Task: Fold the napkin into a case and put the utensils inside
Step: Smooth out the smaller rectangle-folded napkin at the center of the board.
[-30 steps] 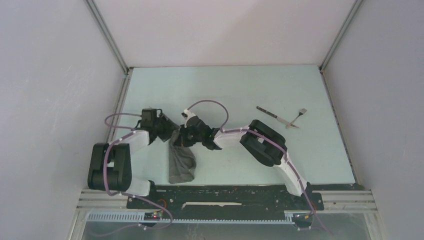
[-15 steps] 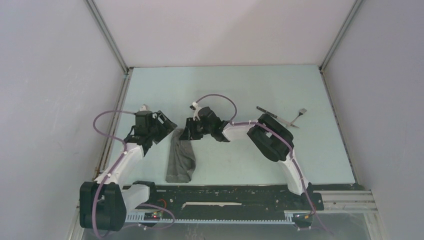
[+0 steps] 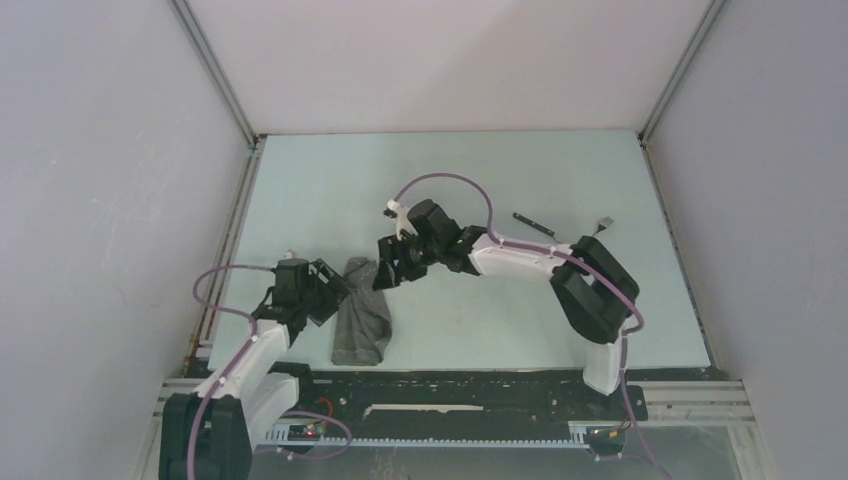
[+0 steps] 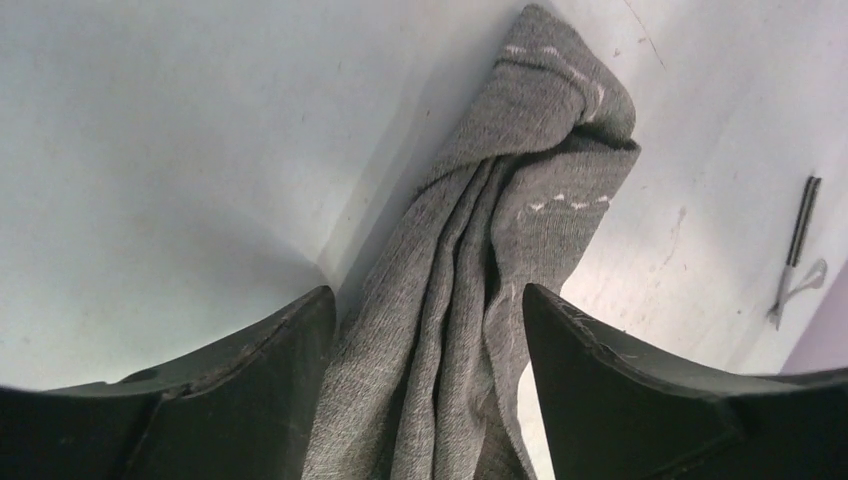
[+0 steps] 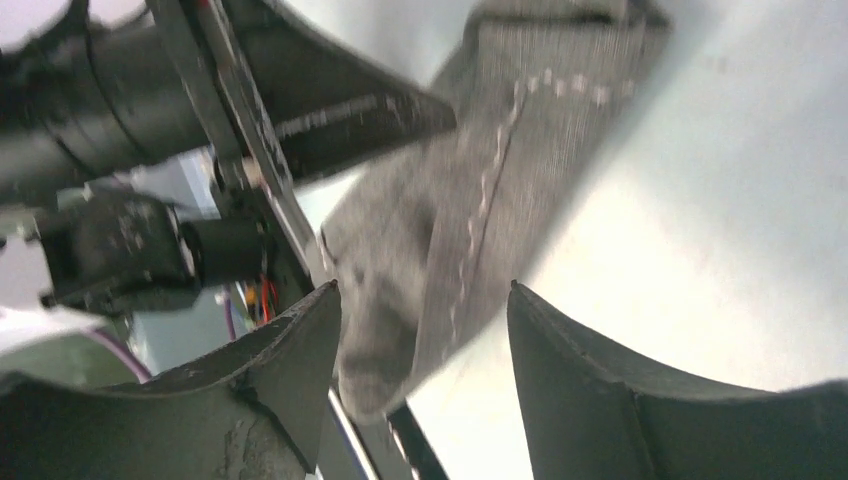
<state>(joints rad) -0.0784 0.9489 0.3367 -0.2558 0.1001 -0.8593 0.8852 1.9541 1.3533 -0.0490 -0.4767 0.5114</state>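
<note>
The napkin [image 3: 362, 322] lies bunched into a narrow grey strip on the table, its long axis running near to far. My left gripper [image 3: 328, 293] is open at the strip's left side. In the left wrist view, the napkin [image 4: 500, 240] passes between the spread jaws of the left gripper [image 4: 428, 292] without being pinched. My right gripper [image 3: 386, 268] hovers open just above and to the right of the strip's far end. The right wrist view shows the napkin [image 5: 480, 200] beyond the right gripper [image 5: 425, 287]. The knife [image 3: 530, 222] and fork [image 3: 603, 222] lie far right, partly behind the right arm.
The right arm's forearm [image 3: 520, 258] stretches across the table's middle, over the utensils' near ends. The left arm [image 5: 150, 120] fills the upper left of the right wrist view. White walls enclose the table on three sides, and a black rail [image 3: 450, 385] runs along the near edge.
Both grippers opened, and the napkin stayed bunched on the table. The left arm pulled back toward the near-left corner. The right arm shifted right and slightly away.
</note>
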